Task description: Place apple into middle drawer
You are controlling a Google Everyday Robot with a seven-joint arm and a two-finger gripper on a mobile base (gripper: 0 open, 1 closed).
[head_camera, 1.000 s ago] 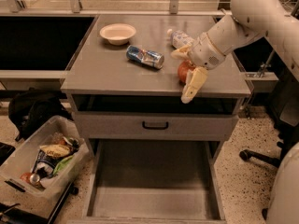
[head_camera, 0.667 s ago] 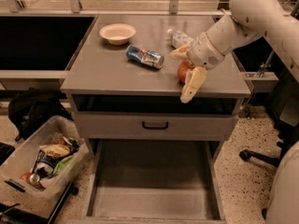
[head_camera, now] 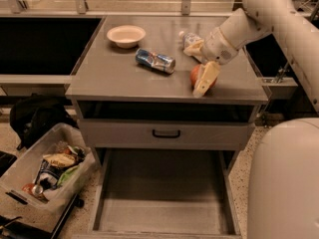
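Containers: middle drawer (head_camera: 162, 195) pulled out low & near, plain grey floor showing, apple not in it. White bowl (head_camera: 125, 35) far left on cabinet top (head_camera: 109, 76). Clear plastic bin (head_camera: 34, 142) on floor, left, holds packets & what looks like a can or two; contents too jumbled to name. Apple (head_camera: 195, 75) sits on cabinet top near right front edge, right of a can (head_camera: 155, 61) lying on its side. Gripper (head_camera: 195, 69) is right at the apple, w/ a pale part of it across the apple's near-right side, so only the left part of the fruit shows. Claw state: open, just set around it. Plastic bottle (head_camera: 188, 38) partly behind gripper. Drawer's near edge cut off by frame bottom; slot under the top is dark, inside unreadable. Shut drawer front w/ black handle (head_camera: 166, 133) sits above the open drawer. Vs 1 s ago: gripper shifted a little, still at the apple; apple, can & bowl all in the same spots.
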